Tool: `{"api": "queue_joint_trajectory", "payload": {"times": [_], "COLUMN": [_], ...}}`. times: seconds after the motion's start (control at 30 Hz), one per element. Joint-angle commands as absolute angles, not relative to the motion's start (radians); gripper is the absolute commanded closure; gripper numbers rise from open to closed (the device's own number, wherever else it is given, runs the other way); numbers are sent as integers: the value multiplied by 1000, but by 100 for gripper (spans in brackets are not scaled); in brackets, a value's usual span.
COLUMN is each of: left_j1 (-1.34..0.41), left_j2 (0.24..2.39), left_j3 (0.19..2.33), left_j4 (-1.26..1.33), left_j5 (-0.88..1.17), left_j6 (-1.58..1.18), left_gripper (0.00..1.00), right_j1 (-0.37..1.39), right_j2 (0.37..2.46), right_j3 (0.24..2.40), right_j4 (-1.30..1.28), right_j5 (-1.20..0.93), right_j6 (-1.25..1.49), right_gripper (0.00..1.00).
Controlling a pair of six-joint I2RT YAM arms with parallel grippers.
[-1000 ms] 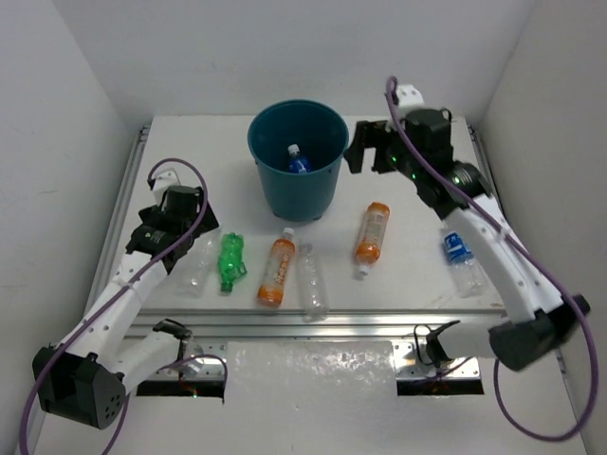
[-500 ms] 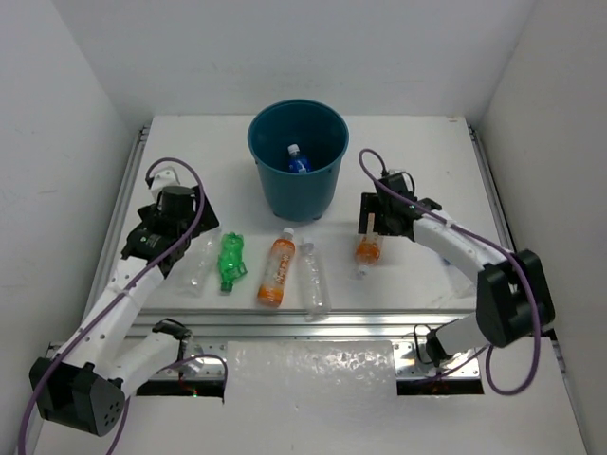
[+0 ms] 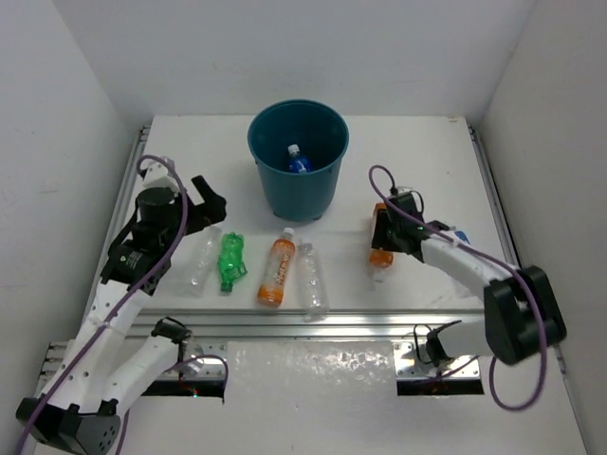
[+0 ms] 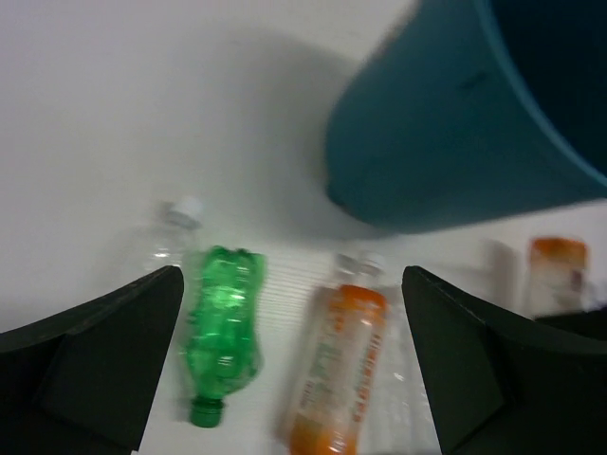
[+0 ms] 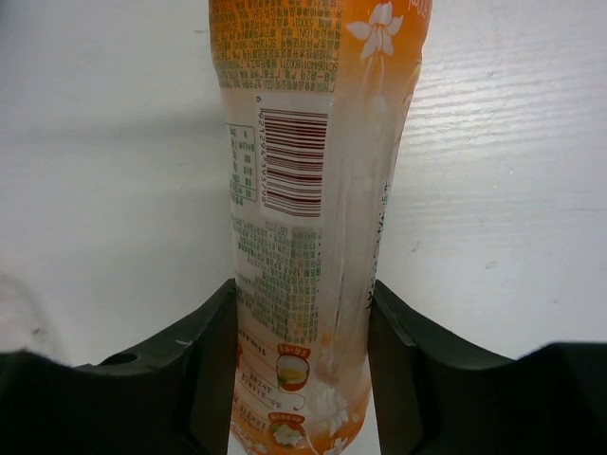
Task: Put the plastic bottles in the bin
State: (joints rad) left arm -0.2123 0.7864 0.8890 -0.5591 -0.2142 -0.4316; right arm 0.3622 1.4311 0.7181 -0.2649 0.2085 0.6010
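Moved since a second ago: right gripper (image 3: pixel 382 235) (image 5: pixel 302 301), down from beside the bin (image 3: pixel 299 194) to the table (image 3: pixel 417 152), jaws drawn in from wide to a clamp on one orange bottle (image 3: pixel 380 250) (image 5: pixel 303 142), which runs lengthwise between them with a finger pressed on each side. Left gripper (image 3: pixel 207 197) (image 4: pixel 289 280): jaws wide, holding nothing, above the green bottle (image 3: pixel 230 261) (image 4: pixel 223 322) and second orange bottle (image 3: pixel 277 270) (image 4: pixel 332 379) lying on the table. Bin: upright at the far middle, one blue-labelled bottle (image 3: pixel 298 161) inside.
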Motion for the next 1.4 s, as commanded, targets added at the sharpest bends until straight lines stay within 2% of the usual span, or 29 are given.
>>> {"api": "queue_joint_trajectory", "payload": {"times": [0.0, 0.07, 0.1, 0.2, 0.23, 0.33, 0.5, 0.67, 0.7, 0.77, 0.8, 0.83, 0.87, 0.9, 0.93, 0.97, 1.0, 1.03, 1.07, 1.1, 1.17, 1.27, 1.37], "left_j1": [-277, -323, -375, -475, -500, -621, -810, -833, -833, -834, -834, -834, -834, -834, -834, -833, -833, -828, -822, -812, -750, -617, -572], "left_j2": [759, 758, 762, 802, 836, 931, 1061, 1130, 1143, 1155, 1164, 1166, 1167, 1164, 1166, 1164, 1169, 1176, 1204, 1224, 1294, 1395, 1492], "left_j3": [943, 946, 945, 914, 911, 940, 1021, 1078, 1080, 1095, 1103, 1112, 1130, 1140, 1167, 1186, 1207, 1274, 1316, 1357, 1489, 1635, 1742], "left_j4": [-424, -361, -280, -82, -39, 58, 77, 40, 57, 77, 81, 77, 62, 51, 13, -6, -58, -148, -194, -234, -340, -408, -397], "left_j5": [77, 155, 240, 369, 392, 426, 329, 281, 288, 307, 307, 299, 284, 235, 201, 111, 39, -44, -210, -292, -458, -471, -517], "left_j6": [-495, -531, -563, -612, -617, -618, -563, -554, -555, -555, -555, -554, -552, -548, -542, -526, -517, -512, -506, -502, -486, -480, -433], "left_gripper": [2, 1, 1, 0, 0, 0, 0, 2, 5, 30, 54, 84, 89, 91, 94, 95, 96, 96, 96, 96, 96, 95, 87], "right_j1": [360, 360, 362, 367, 367, 374, 383, 390, 391, 393, 394, 393, 393, 394, 393, 393, 393, 393, 391, 391, 391, 377, 284], "right_j2": [1201, 1097, 1018, 942, 931, 890, 858, 830, 831, 838, 836, 835, 830, 828, 827, 824, 821, 821, 833, 844, 908, 978, 1022], "right_j3": [693, 672, 673, 719, 738, 738, 741, 733, 727, 727, 723, 723, 727, 738, 745, 753, 779, 801, 824, 880, 969, 1029, 1042], "right_j4": [-200, -163, -152, -134, -124, -29, 75, 129, 143, 163, 164, 161, 140, 120, 63, 36, -6, -140, -203, -272, -450, -600, -641], "right_j5": [142, 15, -179, -478, -659, -869, -975, -1034, -1060, -1075, -1068, -1057, -1045, -1011, -984, -944, -799, -693, -582, -370, -193, 62, 205], "right_j6": [533, 486, 436, 391, 388, 451, 534, 555, 564, 574, 572, 568, 546, 534, 511, 506, 494, 468, 460, 451, 404, 338, 314], "right_gripper": [72, 72, 72, 71, 71, 71, 70, 70, 70, 68, 68, 67, 62, 56, 46, 29, 1, 1, 1, 1, 1, 1, 1]}}
